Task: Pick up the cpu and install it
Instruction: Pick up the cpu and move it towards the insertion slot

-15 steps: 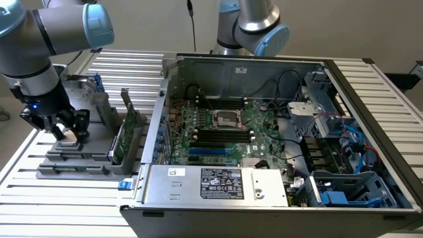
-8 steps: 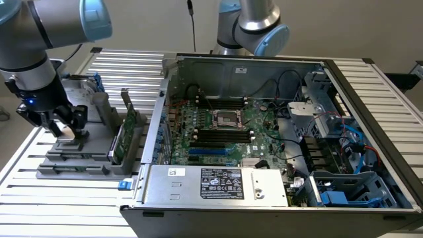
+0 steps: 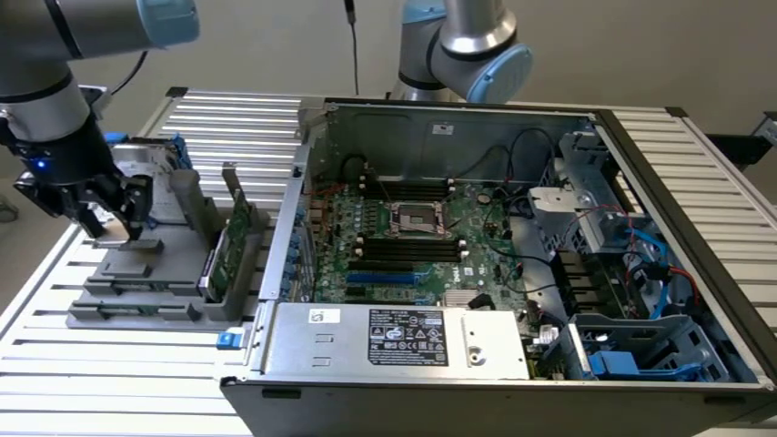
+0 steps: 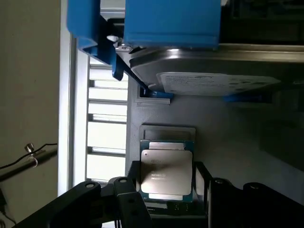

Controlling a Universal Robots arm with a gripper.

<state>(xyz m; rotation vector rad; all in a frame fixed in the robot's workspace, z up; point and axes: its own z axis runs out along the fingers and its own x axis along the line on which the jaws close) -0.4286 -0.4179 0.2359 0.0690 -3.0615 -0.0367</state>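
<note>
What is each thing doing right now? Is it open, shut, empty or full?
Small silver square cpu: held in the gripper, lifted off the grey holder.
Black robot gripper: jaws closed, one each side of the cpu.
Dark metal-framed motherboard socket: looks empty.
Grey metal computer case: side open.
Silver labelled hard drive: held in blue brackets.

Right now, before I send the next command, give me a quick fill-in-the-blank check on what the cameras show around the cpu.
1. The tool has its jaws ____ on either side of the cpu.
2. The hard drive near the cpu sits in ____ brackets.
3. The tool hangs over the gray fixture, which stands to the exterior view's ____ of the computer case.
Missing words: closed; blue; left.
</note>
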